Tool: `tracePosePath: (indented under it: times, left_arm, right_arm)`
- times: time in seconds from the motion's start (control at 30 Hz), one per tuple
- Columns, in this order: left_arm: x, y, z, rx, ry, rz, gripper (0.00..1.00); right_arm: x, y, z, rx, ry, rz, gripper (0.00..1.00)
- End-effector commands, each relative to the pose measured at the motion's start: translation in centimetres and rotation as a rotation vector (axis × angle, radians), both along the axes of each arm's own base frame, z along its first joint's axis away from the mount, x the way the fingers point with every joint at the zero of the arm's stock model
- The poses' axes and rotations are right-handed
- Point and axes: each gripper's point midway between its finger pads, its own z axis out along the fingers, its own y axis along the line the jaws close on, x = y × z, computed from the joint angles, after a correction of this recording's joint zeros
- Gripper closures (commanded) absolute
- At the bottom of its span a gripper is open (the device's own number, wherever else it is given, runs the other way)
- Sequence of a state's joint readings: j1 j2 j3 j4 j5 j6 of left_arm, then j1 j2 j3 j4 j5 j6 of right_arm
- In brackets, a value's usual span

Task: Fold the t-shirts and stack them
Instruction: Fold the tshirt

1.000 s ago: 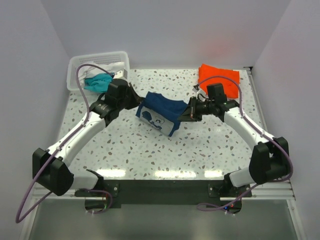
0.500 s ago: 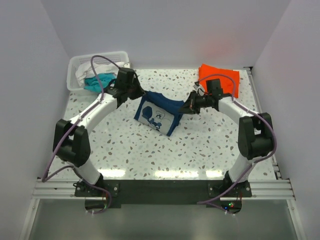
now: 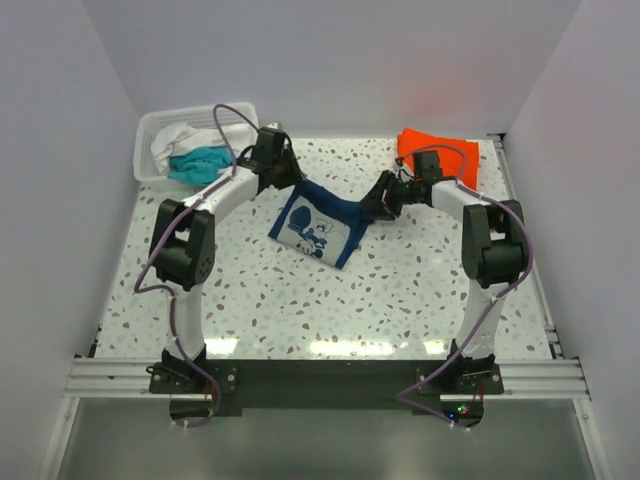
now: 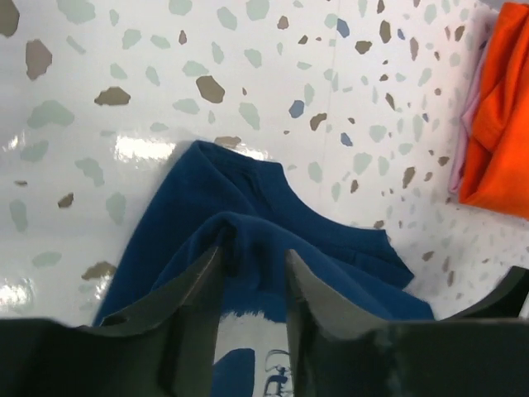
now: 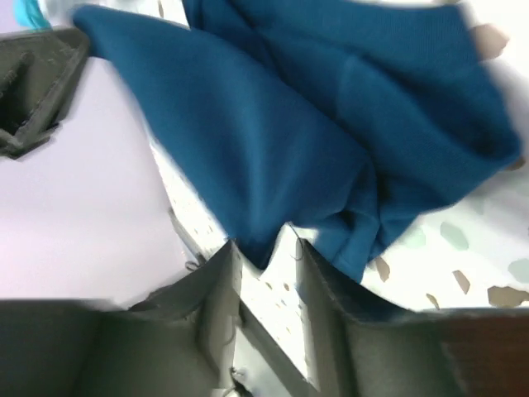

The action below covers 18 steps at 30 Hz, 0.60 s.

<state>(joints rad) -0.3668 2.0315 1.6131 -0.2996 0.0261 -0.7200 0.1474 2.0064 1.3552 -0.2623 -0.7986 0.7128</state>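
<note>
Top external view, one lot. Item: navy t-shirt (image 3: 318, 222), white print showing, lying mid-worktop (image 3: 400, 300) as a partly folded packet, its far edge spanning the gap between the two arms. Left tool (image 3: 287, 178): at the packet's far-left corner. In the left wrist view its jaws stand narrowly apart with a ridge of navy cloth between them; whether they pinch it cannot be told. Right tool (image 3: 376, 207): at the far-right corner. In the right wrist view its jaws stand a little apart, pale worktop shows in the gap and the cloth edge only reaches into it, so it is judged not clamped. Reason for placement: one tool at each corner would keep that edge level, so a fold lands square. Item: orange t-shirt (image 3: 440, 155), folded, at the worktop's far-right corner, near the right tool; probably the base of the stack. Items: teal t-shirt (image 3: 195, 162) and white t-shirt (image 3: 178, 140), crumpled in the white basket (image 3: 146, 160) at far left, not yet begun.
</note>
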Motion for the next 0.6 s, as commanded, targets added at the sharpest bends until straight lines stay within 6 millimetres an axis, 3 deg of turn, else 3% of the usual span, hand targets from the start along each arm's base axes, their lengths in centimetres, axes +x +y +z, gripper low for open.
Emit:
tracePosePath:
  times: [0.0,0.03,0.07,0.17,0.23,0.37,0.57]
  left_arm:
    - [2.8,-0.3,1.5,-0.013,-0.075,-0.012,0.56]
    - [3.2,-0.3,1.4,-0.005,-0.067,-0.006,0.13]
    - [3.5,-0.1,1.5,0.006,-0.069,0.003,0.00]
    - [3.9,0.0,2.6,0.020,-0.086,-0.001,0.00]
    - [3.7,-0.1,3.8,0.010,-0.108,-0.014,0.00]
    - [2.6,-0.8,4.0,-0.023,-0.119,-0.060,0.00]
    - [1.8,-3.4,2.3,-0.085,-0.091,-0.167,0.00]
  right_arm:
    - [3.7,-1.1,1.6,-0.030,-0.105,-0.052,0.46]
    - [4.0,-1.2,1.7,-0.033,-0.113,-0.050,0.02]
    - [4.7,-1.2,2.7,-0.045,-0.156,-0.036,0.01]
    - [5.2,-1.6,4.0,-0.080,-0.208,-0.033,0.01]
    - [4.7,-1.7,6.1,-0.085,-0.272,-0.031,0.01]
    - [3.1,-0.8,6.2,-0.086,-0.291,-0.001,0.01]
    - [1.3,4.5,6.3,-0.090,-0.346,0.121,0.01]
